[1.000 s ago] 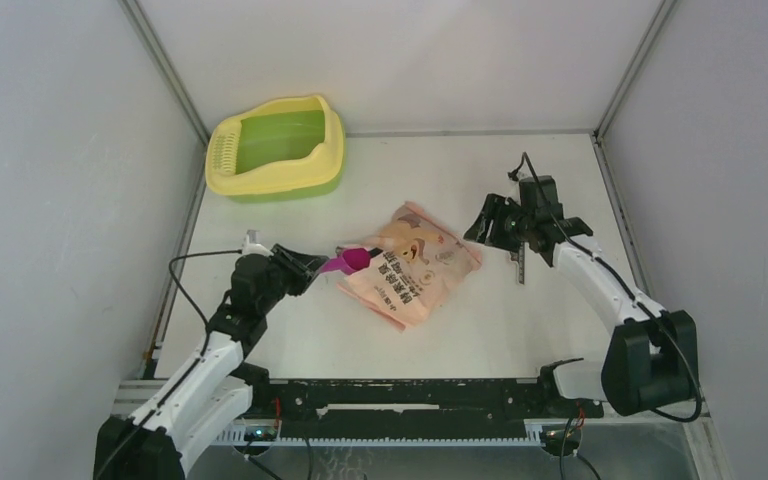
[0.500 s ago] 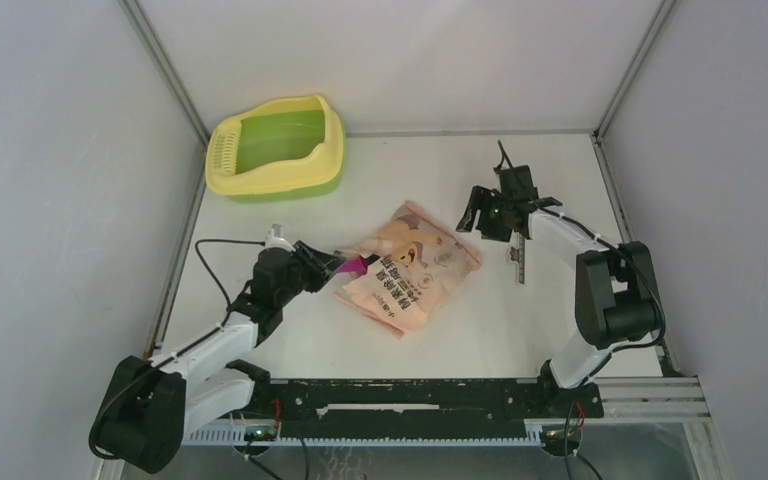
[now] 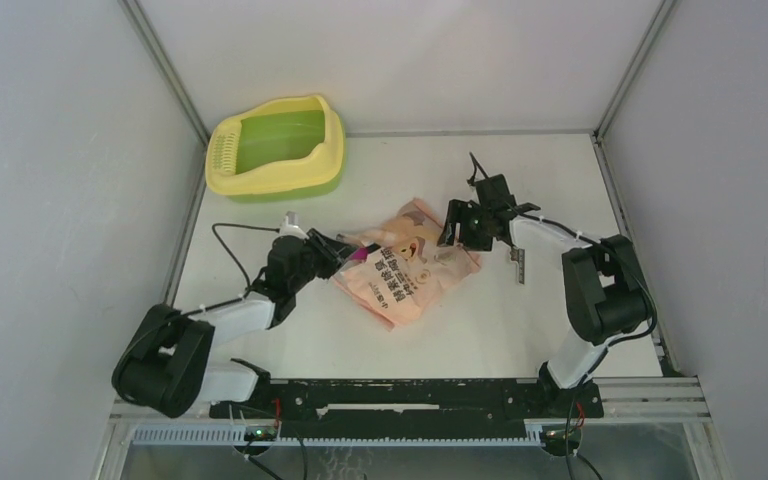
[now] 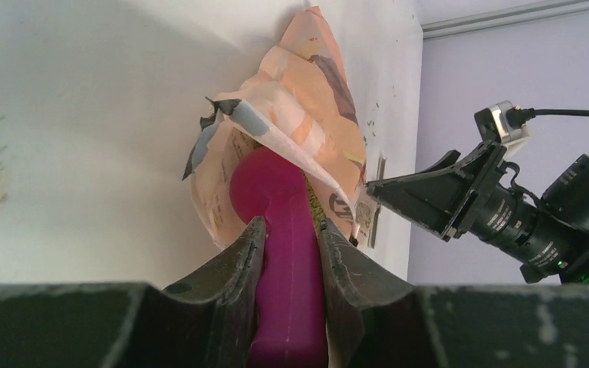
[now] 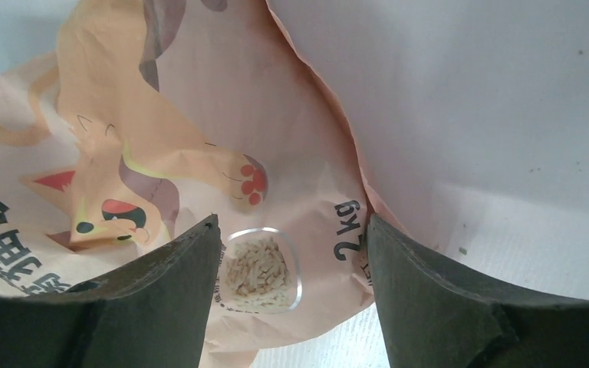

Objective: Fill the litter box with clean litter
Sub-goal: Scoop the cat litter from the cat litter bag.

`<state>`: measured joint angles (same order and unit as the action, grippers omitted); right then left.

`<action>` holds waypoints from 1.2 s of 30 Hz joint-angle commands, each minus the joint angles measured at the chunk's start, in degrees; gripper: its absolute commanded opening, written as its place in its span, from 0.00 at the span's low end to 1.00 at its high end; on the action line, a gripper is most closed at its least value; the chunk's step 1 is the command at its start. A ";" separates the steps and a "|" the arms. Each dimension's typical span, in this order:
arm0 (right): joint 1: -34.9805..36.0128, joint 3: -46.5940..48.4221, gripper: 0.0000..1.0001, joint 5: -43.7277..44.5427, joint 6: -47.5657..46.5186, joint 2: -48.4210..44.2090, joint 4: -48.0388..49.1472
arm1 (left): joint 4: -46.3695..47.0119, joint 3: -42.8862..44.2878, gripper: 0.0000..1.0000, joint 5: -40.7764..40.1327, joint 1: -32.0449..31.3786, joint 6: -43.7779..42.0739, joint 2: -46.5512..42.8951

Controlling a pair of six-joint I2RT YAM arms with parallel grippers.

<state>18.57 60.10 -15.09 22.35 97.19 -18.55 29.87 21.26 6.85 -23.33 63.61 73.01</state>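
— Two arms, one bag between them: what is each doing?

— Left end effector [image 4: 290,230]: closed narrow on the handle of the magenta scoop [image 4: 268,180], whose bowl sits inside the torn mouth of the pink-orange bag [image 4: 299,100]. The handle is gripped far back. As I judge it, this lets the bowl reach in with the fingers outside the paper.

— And the right?

— Right end effector [image 5: 291,230]: jaws wide, holding nothing, poised over the bag's other end, near the small window beside the "2 kg" mark. It is probably placed to pin or grip that end, so the bag does not slide as the scoop pushes in.

— Where is the litter box?

— Litter box [image 3: 260,181]: at the far left corner of the desk [image 3: 560,190], well apart from the bag, grille end to the left. Its green basin looks bare from above.

— And the clean litter?

— Inside the bag, I presume; whether the bowl is loaded cannot be told. A few loose specks [image 5: 461,251] lie on the desk beside the bag. Each load must cross open desk, so a level scoop matters.
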 commanded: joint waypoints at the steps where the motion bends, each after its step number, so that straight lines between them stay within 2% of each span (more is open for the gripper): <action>1: -0.23 -1.95 0.76 -0.91 -0.15 -3.05 2.55 | 4.92 4.92 0.00 1.07 -1.67 -4.91 7.74; 8: -3.01 -5.42 0.76 -1.52 0.36 -7.69 1.26 | 19.21 9.88 0.00 8.07 -3.29 -2.72 24.50; 17: -5.94 -6.13 0.76 -4.52 0.30 -12.72 -0.76 | 41.67 9.27 0.00 17.93 -3.17 4.45 34.52; 26: -5.83 -6.58 0.76 -7.93 0.33 -14.31 -0.86 | 49.36 1.58 0.00 23.20 -0.36 7.73 33.40; 36: -5.05 -7.81 0.76 -10.82 1.89 -9.71 3.09 | 48.65 -6.82 0.00 27.87 6.67 6.83 26.05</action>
<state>12.91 52.40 -23.99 23.07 85.76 -19.18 75.53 17.34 30.87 -18.37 70.59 103.68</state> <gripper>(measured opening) 0.760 0.327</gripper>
